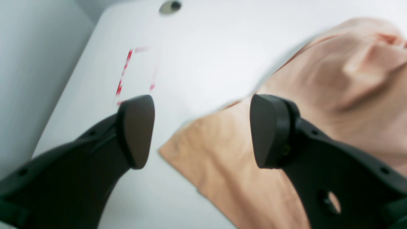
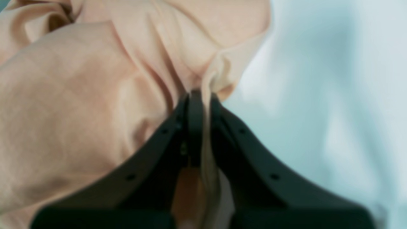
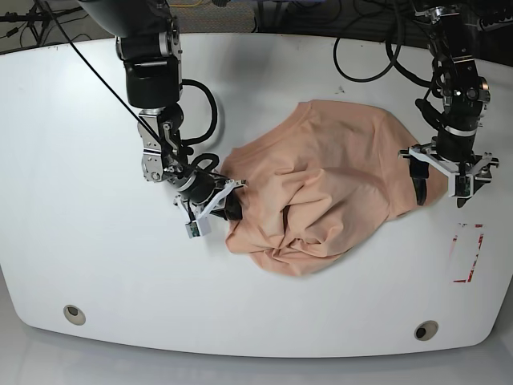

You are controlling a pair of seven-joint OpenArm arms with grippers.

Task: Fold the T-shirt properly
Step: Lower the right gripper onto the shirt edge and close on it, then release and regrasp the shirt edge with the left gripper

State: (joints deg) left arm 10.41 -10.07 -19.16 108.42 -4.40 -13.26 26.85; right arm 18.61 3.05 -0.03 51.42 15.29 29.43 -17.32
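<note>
On the left of the base view we see the right gripper (image 3: 232, 200) low over the white table (image 3: 72, 233), clamped onto the left edge of the shirt (image 3: 321, 184). Its wrist view confirms this: the jaws are pressed together with a pinch of peach cloth (image 2: 79, 105) drawn up between them, folds fanning out from the grip.

The shirt lies bunched and wrinkled in the middle of the table, heaped into thick folds along its near edge.

Further right, the left gripper (image 3: 446, 178) hangs at the shirt's right edge with its jaws spread wide and nothing between them. From its wrist camera, one finger (image 1: 136, 130) stands over bare table and the other over the cloth (image 1: 222, 152), a flat corner of fabric lying below the gap.

Beyond it, a red dashed outline (image 3: 469, 253) marks the table. We see no containers.
</note>
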